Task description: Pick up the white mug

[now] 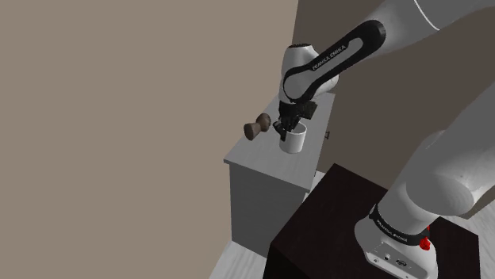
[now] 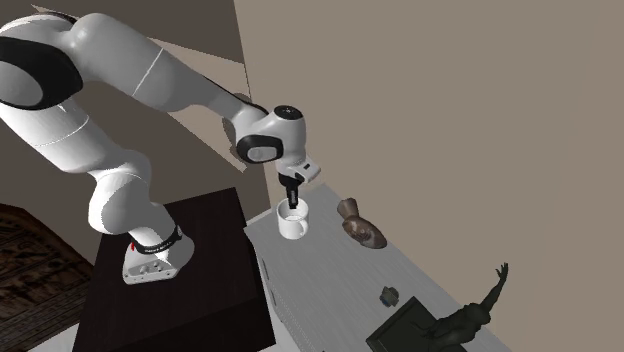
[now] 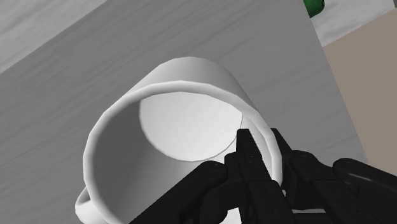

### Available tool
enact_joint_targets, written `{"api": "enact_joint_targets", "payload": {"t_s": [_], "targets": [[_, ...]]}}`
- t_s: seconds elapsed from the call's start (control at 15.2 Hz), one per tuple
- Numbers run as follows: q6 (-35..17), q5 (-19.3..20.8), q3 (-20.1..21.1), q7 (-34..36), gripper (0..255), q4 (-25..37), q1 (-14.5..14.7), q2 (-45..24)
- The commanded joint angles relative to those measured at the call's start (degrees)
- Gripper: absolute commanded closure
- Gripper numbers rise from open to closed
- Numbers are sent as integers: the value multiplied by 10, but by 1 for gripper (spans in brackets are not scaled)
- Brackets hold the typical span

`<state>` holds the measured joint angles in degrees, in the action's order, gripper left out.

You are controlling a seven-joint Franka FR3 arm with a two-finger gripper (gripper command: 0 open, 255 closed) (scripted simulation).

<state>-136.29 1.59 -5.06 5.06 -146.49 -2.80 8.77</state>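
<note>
A white mug is on the grey cabinet top, near the corner closest to the arm's stand. My black gripper comes down onto its rim from above. In the wrist view the gripper is shut on the mug's wall, one finger inside the cup and the other outside, with the handle on the opposite side. The second exterior view shows the gripper at the top of the mug. I cannot tell whether the mug's base touches the cabinet.
A brown vase-like piece lies on its side just beyond the mug, also seen in the second exterior view. Farther along the top are a small dark green object and a dark statue. The dark stand adjoins the cabinet.
</note>
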Motion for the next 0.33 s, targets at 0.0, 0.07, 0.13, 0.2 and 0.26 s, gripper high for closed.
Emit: {"api": "enact_joint_targets", "payload": {"t_s": [0.0, 0.07, 0.13, 0.2, 0.26], "targets": [[19, 1, 1, 1, 255, 7, 0, 13], [28, 1, 1, 1, 255, 10, 0, 19], [37, 2, 1, 2, 255, 13, 0, 24], [38, 2, 1, 2, 255, 13, 0, 25], [38, 2, 1, 2, 255, 13, 0, 25]]}}
